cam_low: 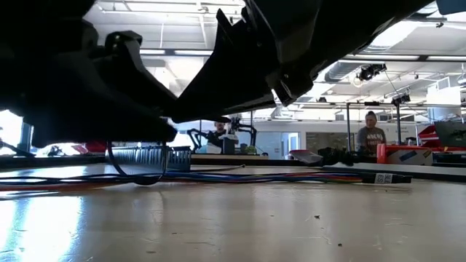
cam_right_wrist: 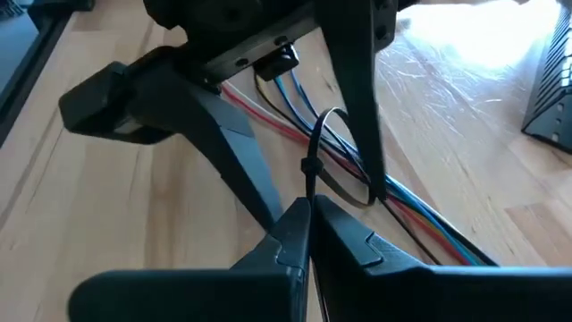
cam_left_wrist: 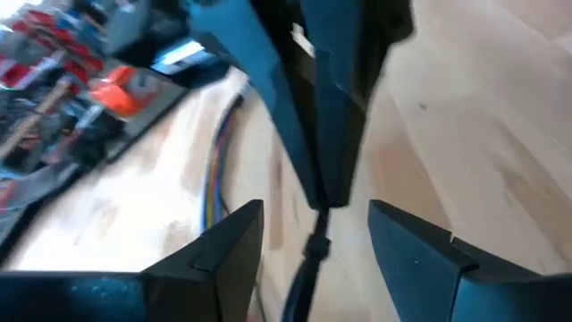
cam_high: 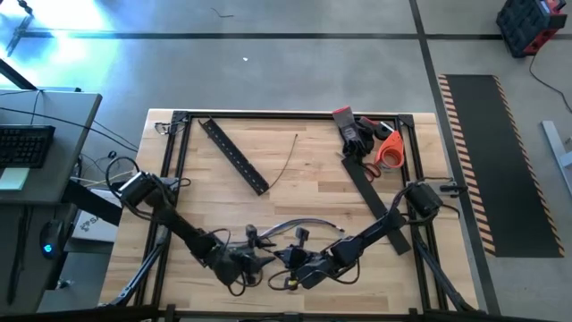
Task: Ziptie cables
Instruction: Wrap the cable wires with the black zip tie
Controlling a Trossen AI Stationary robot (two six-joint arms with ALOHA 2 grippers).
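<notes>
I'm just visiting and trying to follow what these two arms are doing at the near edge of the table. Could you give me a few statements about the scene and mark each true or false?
1. The right gripper is shut on the zip tie looped around the cables. True.
2. The left gripper has its fingers spread open. True.
3. The cables are all one colour. False: red, blue, yellow and dark strands show.
4. The orange-handled tool lies right beside the grippers. False: it lies at the far right corner of the table.
5. The flat black bar lies apart from both arms. True.
</notes>
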